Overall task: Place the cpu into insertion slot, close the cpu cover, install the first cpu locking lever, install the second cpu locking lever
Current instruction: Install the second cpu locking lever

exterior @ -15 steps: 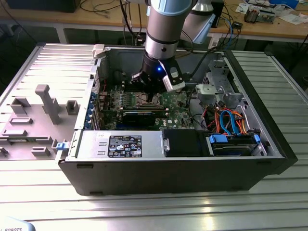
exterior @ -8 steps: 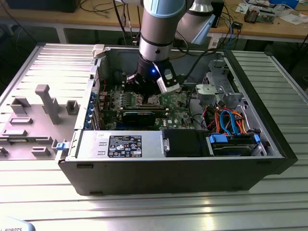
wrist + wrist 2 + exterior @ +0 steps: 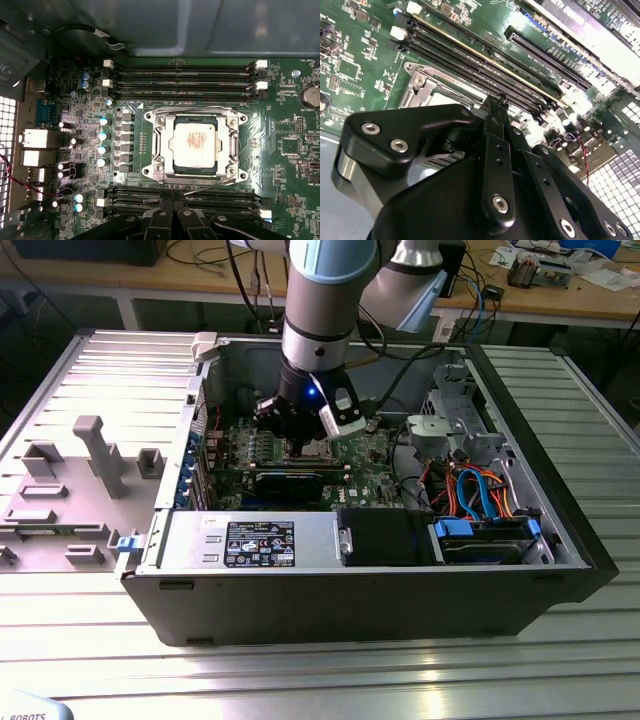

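The exterior view looked down from above and in front of the open computer case (image 3: 560,540), taking in the whole case and the arm. The first wrist view faced nearly straight down, close over the motherboard (image 3: 285,125), with the insertion slot (image 3: 196,145) centred. The second wrist view looked obliquely past the gripper (image 3: 496,107), very near; both wrist views shared the slot and the memory slots (image 3: 480,65).

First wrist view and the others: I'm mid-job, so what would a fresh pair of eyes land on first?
Probably the cpu, its pale metal top sitting in the insertion slot at mid motherboard, with the cpu cover down around it. Next, in the exterior view, the arm reaching into the open computer case, its gripper low over that socket.
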